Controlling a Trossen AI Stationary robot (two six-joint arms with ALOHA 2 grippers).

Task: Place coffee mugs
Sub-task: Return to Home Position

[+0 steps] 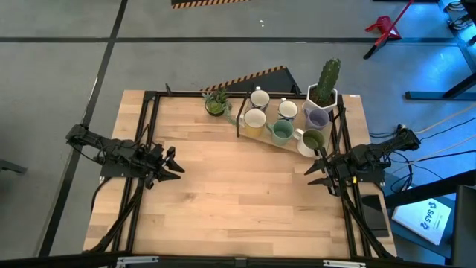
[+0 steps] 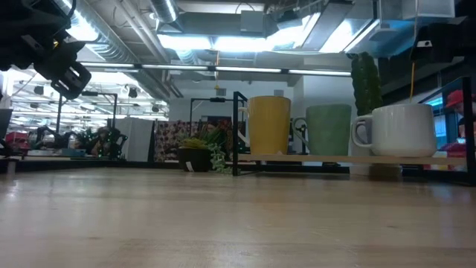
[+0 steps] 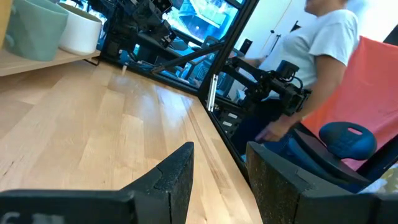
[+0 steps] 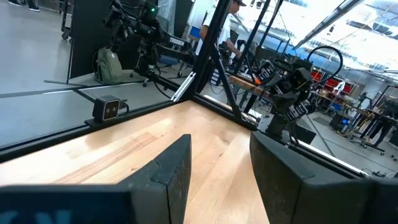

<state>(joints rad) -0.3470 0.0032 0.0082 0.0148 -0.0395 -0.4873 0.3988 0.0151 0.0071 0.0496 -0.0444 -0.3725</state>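
Note:
Several coffee mugs stand by their bases on a low wooden board at the table's far right: two white, a yellow one, a green one, a lavender one and a white one with a green inside. The low view shows the yellow mug, the green mug and a white mug side by side. My left gripper hovers open over the table's left part. My right gripper is open just nearer than the mugs; both hold nothing.
A cactus in a white hexagonal pot and a small green plant stand at the far edge beside the mugs. A black frame runs along the table's sides. A person in a white shirt is beyond the near edge.

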